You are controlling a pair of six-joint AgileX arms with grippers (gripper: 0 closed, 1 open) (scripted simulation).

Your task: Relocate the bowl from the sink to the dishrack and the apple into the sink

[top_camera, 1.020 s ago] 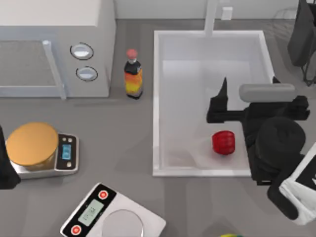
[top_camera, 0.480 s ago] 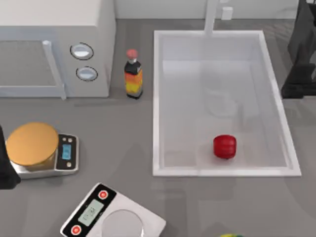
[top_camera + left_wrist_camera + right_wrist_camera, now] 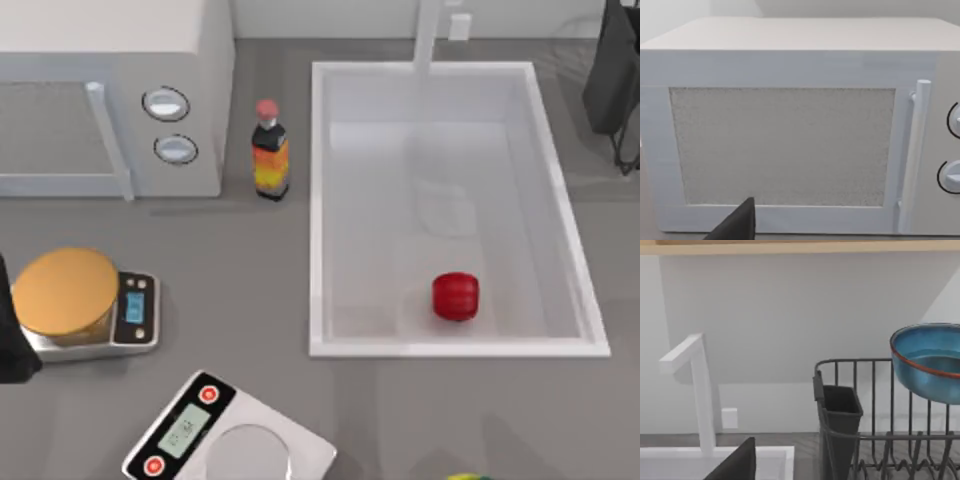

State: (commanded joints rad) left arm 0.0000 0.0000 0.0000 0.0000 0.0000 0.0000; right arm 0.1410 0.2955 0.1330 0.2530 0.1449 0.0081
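From above I see the apple resting inside the sink, near its front rim.

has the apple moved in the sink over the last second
No. The apple lies at the same spot near the sink's near rim in the top view.

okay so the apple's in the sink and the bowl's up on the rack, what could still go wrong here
The bowl sits high in the dishrack, propped on the wires, so a nudge might tip it out. The apple lies loose on the sink floor near the front wall and may roll if bumped.
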